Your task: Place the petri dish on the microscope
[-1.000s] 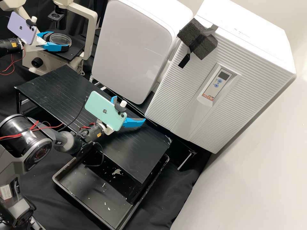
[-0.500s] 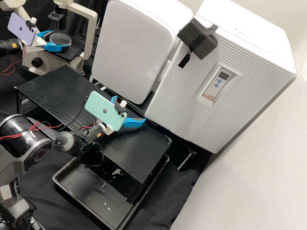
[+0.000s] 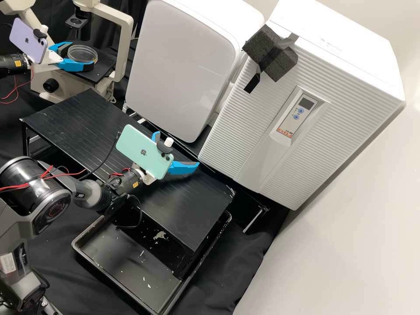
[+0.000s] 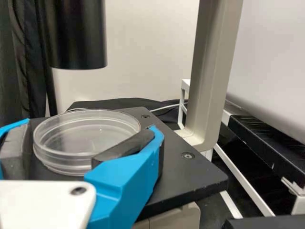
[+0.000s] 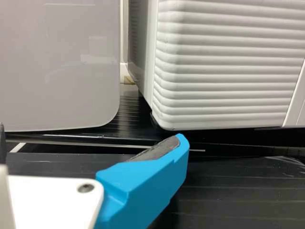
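While around petri dish (image 3: 82,53) on microscope stage (image 3: 104,70), left gripper (image 3: 81,55) spread; right gripper (image 3: 177,149) likewise.

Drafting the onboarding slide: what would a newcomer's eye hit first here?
The big ribbed white cabinet, right of centre in the high view. Then the mint-green phone mounted on the right arm, above the black stand. Upper left, the left gripper has its blue fingers around a clear petri dish on the microscope.

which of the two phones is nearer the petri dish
The purple phone, by the microscope; the green phone is over the black shelf, farther away.
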Robot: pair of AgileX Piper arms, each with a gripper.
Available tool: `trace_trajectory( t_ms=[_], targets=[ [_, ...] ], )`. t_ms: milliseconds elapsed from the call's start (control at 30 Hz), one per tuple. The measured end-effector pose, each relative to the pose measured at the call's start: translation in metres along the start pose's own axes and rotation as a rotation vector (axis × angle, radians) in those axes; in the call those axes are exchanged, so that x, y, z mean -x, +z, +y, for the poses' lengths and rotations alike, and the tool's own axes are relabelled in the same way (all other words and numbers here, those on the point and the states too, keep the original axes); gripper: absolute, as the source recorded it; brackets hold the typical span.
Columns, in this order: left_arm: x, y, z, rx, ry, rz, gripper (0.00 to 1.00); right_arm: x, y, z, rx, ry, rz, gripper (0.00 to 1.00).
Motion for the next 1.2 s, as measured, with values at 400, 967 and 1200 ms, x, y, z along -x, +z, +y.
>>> trace_trajectory(
  t_ms=[400,967,1200],
  targets=[
    [0.03,-0.008,0.004,0.054,0.001,0.011,1.0,0.0,0.0,0.0,0.0,0.0,0.0,1.0],
    [0.138,0.011,-0.013,0.035,0.154,0.02,1.0,0.0,0.0,0.0,0.0,0.0,0.0,1.0],
    [0.171,0.028,-0.024,0.004,0.231,-0.043,1.0,0.0,0.0,0.0,0.0,0.0,0.0,1.0]
  ],
)
